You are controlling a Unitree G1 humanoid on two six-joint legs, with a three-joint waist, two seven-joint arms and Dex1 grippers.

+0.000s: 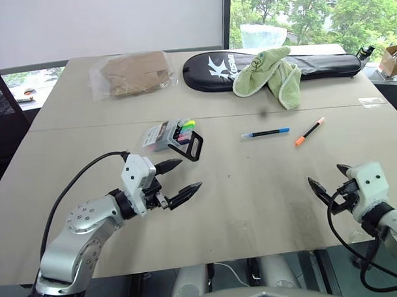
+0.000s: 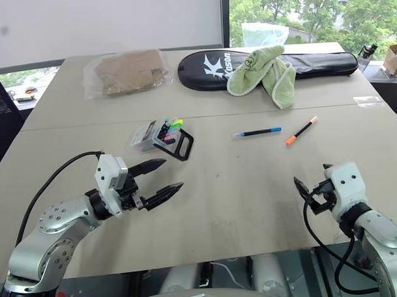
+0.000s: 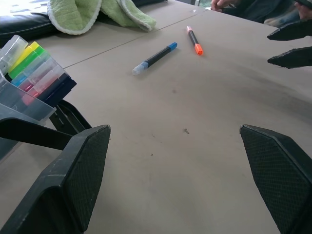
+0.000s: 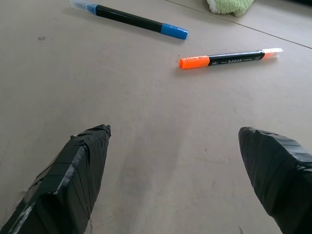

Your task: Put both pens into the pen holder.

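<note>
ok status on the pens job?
Left gripper and right gripper open, empty. Blue pen and orange pen lie on table, outside pen holder. Nothing between.

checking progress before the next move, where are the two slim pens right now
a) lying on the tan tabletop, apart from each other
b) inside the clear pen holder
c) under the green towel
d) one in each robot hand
a: the black pen with blue cap and the shorter orange pen with black middle lie flat on the tan tabletop, apart, while both hands are open and empty.
</note>
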